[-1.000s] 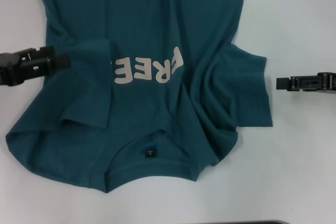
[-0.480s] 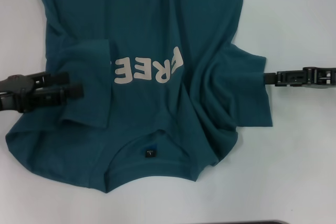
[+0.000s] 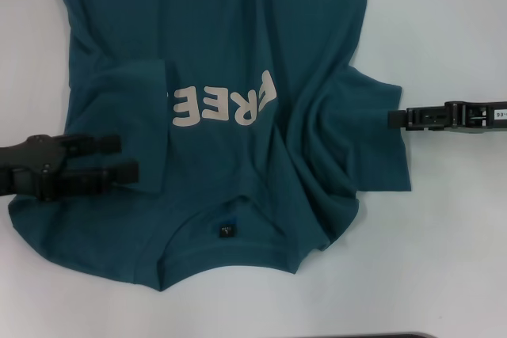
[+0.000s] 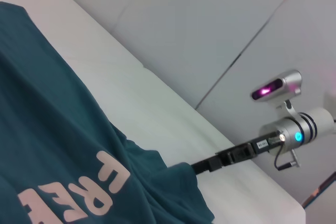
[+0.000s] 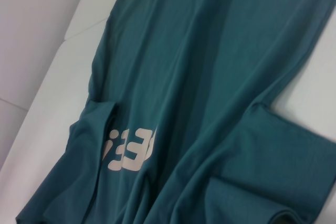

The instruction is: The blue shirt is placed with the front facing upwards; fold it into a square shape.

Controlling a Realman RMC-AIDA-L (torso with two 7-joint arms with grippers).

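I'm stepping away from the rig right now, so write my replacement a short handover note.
Left gripper: open, over the blue shirt at its left-sleeve side, holding nothing.
Right gripper: tip at the right sleeve's outer edge; no grasp seen.
The shirt lies front up on the white table, "FREE" lettering showing, collar nearest the robot, left sleeve tucked over part of the chest, right sleeve rumpled.
Done: no body fold.
Left: fold both sides in, then fold lengthwise into a square.
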